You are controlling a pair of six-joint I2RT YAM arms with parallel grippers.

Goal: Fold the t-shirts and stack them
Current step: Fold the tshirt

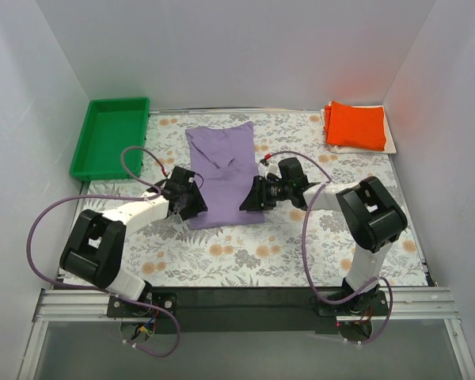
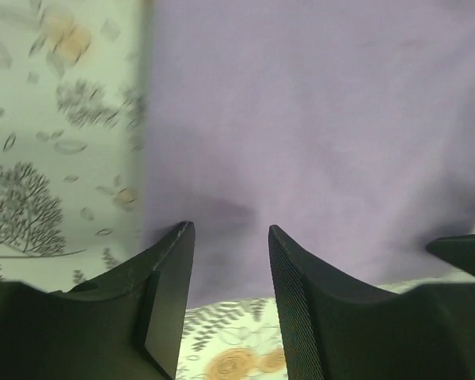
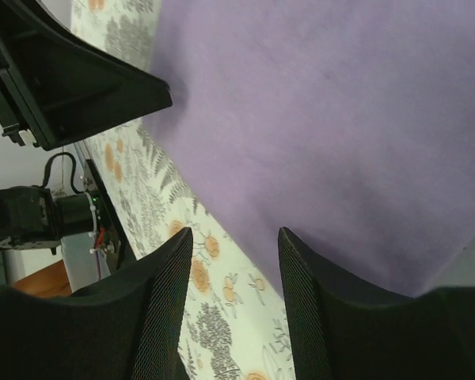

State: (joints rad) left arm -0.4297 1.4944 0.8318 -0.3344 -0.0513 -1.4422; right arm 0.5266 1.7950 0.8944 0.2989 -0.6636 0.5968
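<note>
Lavender t-shirt [image 1: 222, 166]: lies flat in the middle of the desk, partly folded into a long shape, collar end toward the far edge and hem toward the near edge.
Left gripper [image 1: 193, 199]: sits low at the shirt's near-left corner. In the left wrist view [image 2: 231, 229] its 2 fingers are spread with a moderate gap, and lavender cloth [image 2: 317, 119] fills that gap. The fingers are not closed on the cloth. Whether the tips touch it cannot be told.
Right gripper [image 1: 250, 198]: sits low at the shirt's near-right corner, facing the left one across the hem. In the right wrist view [image 3: 235, 233] its fingers are also parted. They straddle the shirt's edge [image 3: 332, 119], with tablecloth showing in the gap, and pinch nothing.
Orange t-shirt [image 1: 356, 125]: folded into a rectangle at the far right corner.
Whitish t-shirt [image 1: 390, 136]: folded, lying under the orange one with only its borders showing.
Green tray [image 1: 81, 150]: at the far left corner.
Floral tablecloth [image 1: 222, 261]: covers the desk.
</note>
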